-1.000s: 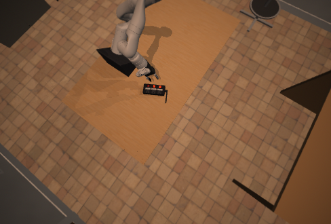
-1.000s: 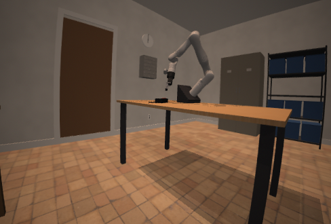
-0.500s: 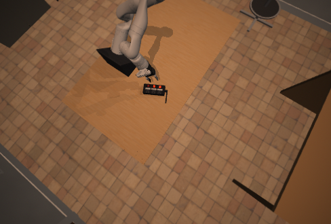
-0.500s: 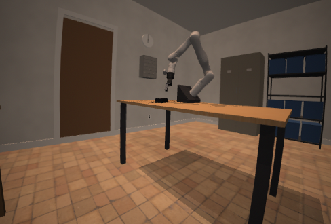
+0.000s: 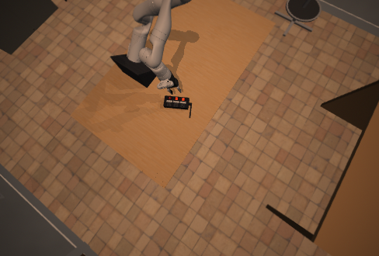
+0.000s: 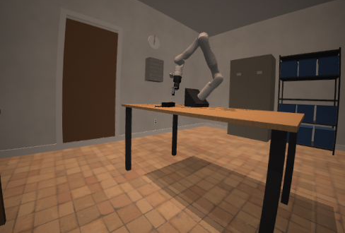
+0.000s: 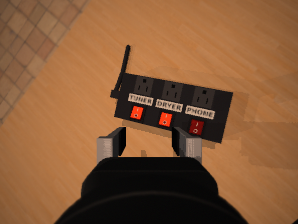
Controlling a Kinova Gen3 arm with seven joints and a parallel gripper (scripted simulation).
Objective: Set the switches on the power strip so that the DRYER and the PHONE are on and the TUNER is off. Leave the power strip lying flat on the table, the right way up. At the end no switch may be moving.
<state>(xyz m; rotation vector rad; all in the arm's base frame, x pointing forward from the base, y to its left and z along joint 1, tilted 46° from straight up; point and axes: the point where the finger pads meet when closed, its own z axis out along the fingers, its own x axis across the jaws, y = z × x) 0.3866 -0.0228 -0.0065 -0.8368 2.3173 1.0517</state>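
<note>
A black power strip lies flat on the wooden table, the right way up, with a short cable stub at its left end. It has three switches labelled TUNER, DRYER and PHONE. The TUNER and DRYER switches glow bright red; the PHONE switch is dark red. My gripper is open and empty, above the table just on the near side of the strip, roughly below the DRYER switch. The strip also shows in the overhead view and the side view, with the gripper beside it.
The arm's black base stands on the table behind the strip. The table's edge runs close to the strip's cable end, with tiled floor beyond. A stool and shelving stand away from the table.
</note>
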